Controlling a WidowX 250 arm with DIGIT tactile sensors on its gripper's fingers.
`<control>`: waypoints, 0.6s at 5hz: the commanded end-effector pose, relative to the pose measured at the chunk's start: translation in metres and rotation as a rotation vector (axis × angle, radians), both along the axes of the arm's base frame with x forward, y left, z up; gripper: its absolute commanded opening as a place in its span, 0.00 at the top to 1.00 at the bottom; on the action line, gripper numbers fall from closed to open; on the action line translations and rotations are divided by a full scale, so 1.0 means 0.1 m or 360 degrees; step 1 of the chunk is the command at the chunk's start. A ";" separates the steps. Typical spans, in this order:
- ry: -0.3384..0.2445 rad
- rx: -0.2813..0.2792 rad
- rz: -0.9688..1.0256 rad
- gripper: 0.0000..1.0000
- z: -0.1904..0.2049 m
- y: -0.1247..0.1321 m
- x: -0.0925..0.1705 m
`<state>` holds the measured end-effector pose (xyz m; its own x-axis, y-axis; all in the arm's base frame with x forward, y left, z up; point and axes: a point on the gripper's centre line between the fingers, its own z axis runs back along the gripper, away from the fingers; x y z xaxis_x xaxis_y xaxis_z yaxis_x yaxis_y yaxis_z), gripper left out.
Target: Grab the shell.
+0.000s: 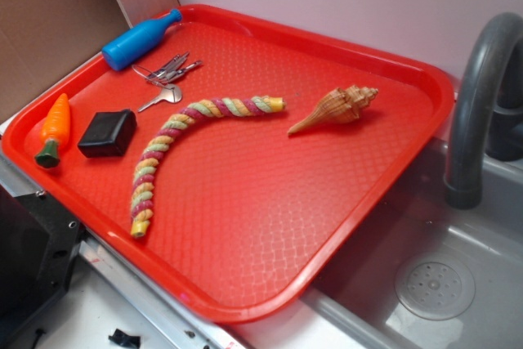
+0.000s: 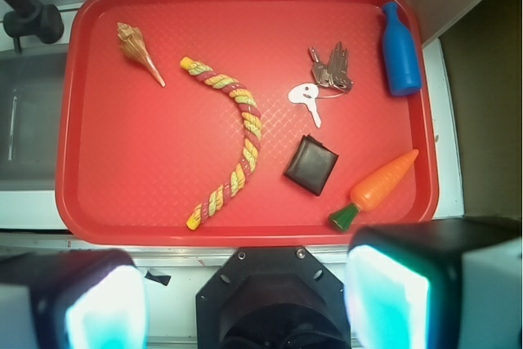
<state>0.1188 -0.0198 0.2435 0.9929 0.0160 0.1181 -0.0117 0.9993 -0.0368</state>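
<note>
Six loose things share the red tray (image 2: 98,226), and the shell (image 2: 139,53) is the one to take. It lies flat near the tray's corner closest to the grey faucet (image 2: 29,15), its pointed tail aimed toward the rope stick (image 2: 231,138), whose yellow tip ends just beside that tail without touching it. The gripper (image 2: 245,300) hangs high above the tray's opposite rim, well apart from the shell, its fingers (image 2: 384,296) spread wide with nothing between them.

Risks, as I judge them: the shell tapers sharply, so closing on the thin tail would likely let it squirt out or pivot; the knobby wide end offers uneven contact and may roll under pressure. Approaching along the tail's line could nudge the rope stick's tip and drag it into the grasp. The shell also sits close to the tray's raised rim on the faucet side, so a finger coming down on that side might strike the rim. Beyond the rim is a sink (image 1: 425,284), where a knocked shell could end up.
</note>
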 end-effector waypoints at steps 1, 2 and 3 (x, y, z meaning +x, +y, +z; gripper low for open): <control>0.0000 0.0000 0.0000 0.00 0.00 0.00 0.00; -0.0145 -0.0019 -0.0026 0.00 -0.11 -0.09 0.27; -0.0240 -0.0124 -0.0181 0.00 -0.30 -0.24 0.67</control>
<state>0.1859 -0.0452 0.2049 0.9686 -0.0782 0.2360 0.1064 0.9883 -0.1092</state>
